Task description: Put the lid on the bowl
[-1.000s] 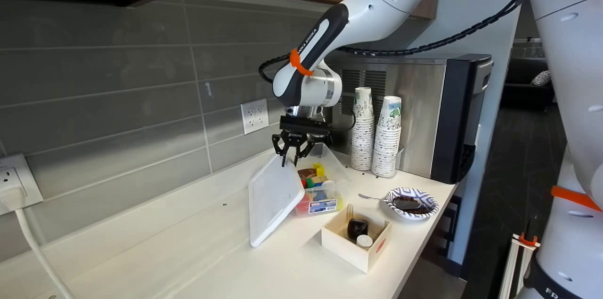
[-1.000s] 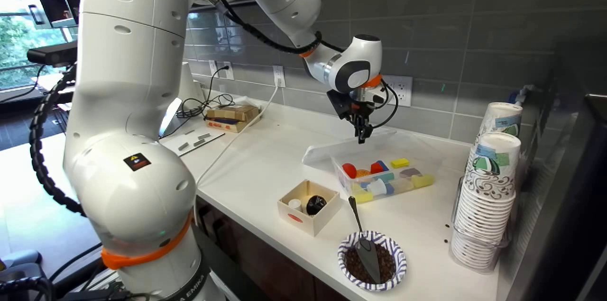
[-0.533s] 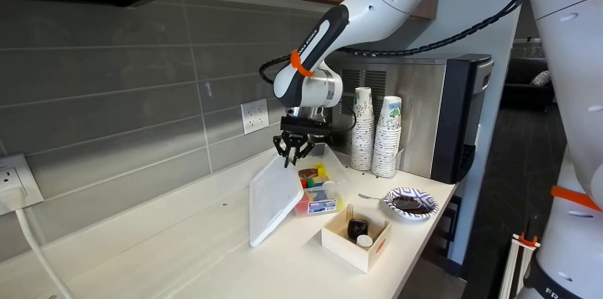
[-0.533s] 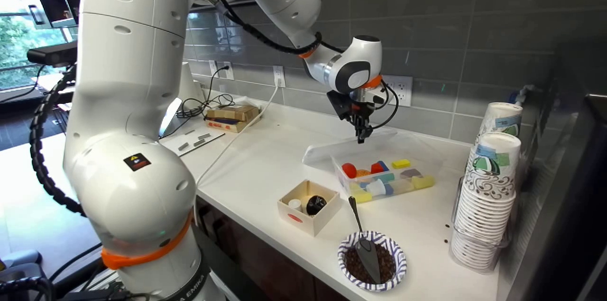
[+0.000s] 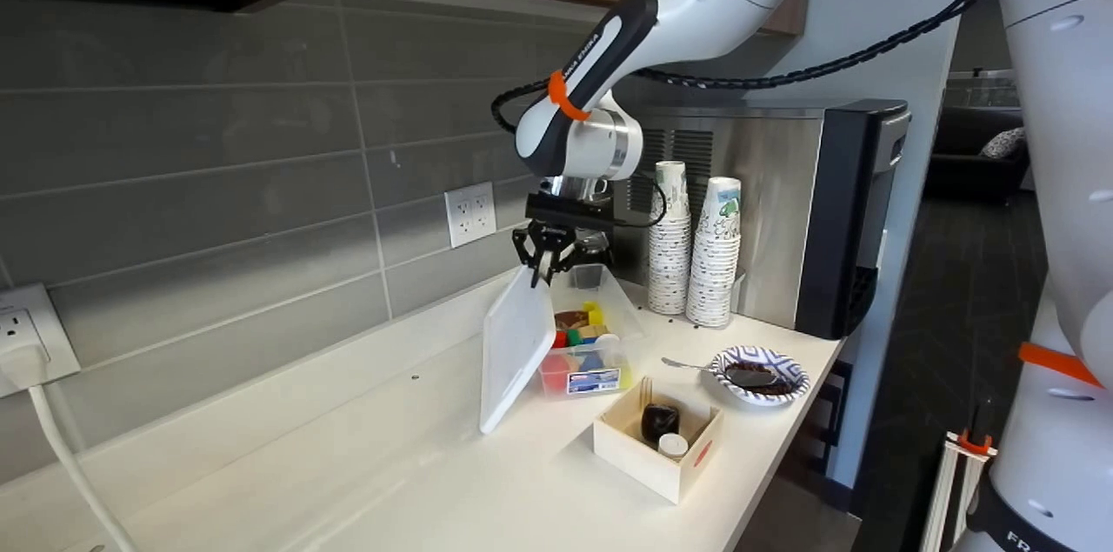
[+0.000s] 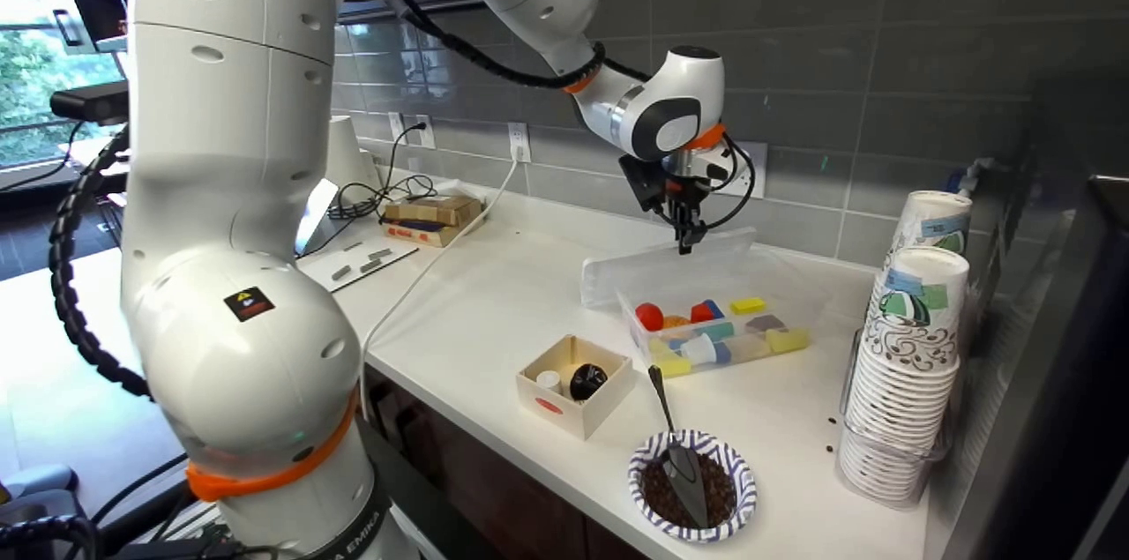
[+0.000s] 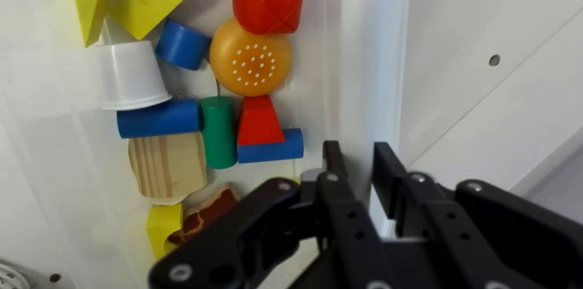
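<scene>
Within the gripper (image 7: pixel 357 154): one lid (image 5: pixel 519 343), pale plastic, flat, rectangular, pinched by its upper edge, a finger to either side. Attitude: on edge and steeply tilted, broad face hanging below the grip. Lower edge: contact with the counter (image 5: pixel 365 482) cannot be told.

Below the gripper and to one side, leftward in the wrist view: one clear bin (image 5: pixel 621 309), uncovered, level, holding coloured toy pieces (image 7: pixel 218 132). By its shape, judged the likely partner of the lid, though the task says bowl. Relation governing the coming move: bin flat, lid steep and just beside its long side, long axes roughly parallel. Probably called for: a shift toward the bin and a roll that lays the lid flat, with little or no turning about the vertical. Risk, as judged: slip or swing at the single pinch.

Farther out on that same side of the gripper: one wooden box (image 5: pixel 635 461), near the bin; then, close by the box, one patterned paper bowl (image 6: pixel 746 489) with a server (image 6: pixel 684 474) resting in it. Past the bin from the gripper: two stacks of paper cups (image 6: pixel 908 366).
</scene>
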Tool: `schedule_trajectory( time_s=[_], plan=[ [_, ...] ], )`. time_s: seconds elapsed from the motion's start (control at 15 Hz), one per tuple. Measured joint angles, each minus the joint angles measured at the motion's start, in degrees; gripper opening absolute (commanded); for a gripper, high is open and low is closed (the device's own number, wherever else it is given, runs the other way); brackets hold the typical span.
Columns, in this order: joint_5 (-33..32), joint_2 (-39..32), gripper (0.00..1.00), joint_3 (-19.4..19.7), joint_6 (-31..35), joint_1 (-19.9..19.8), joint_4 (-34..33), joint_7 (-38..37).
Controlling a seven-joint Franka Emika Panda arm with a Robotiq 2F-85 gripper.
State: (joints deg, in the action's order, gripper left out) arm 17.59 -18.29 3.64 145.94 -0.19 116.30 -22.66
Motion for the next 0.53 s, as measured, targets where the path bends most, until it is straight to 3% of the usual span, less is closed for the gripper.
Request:
schedule_trajectory(
  time_s=[0.53],
  plan=[
    [11.8, 5.6, 0.06, 0.2, 1.8, -5.6, 4.1, 0.8]
  ],
)
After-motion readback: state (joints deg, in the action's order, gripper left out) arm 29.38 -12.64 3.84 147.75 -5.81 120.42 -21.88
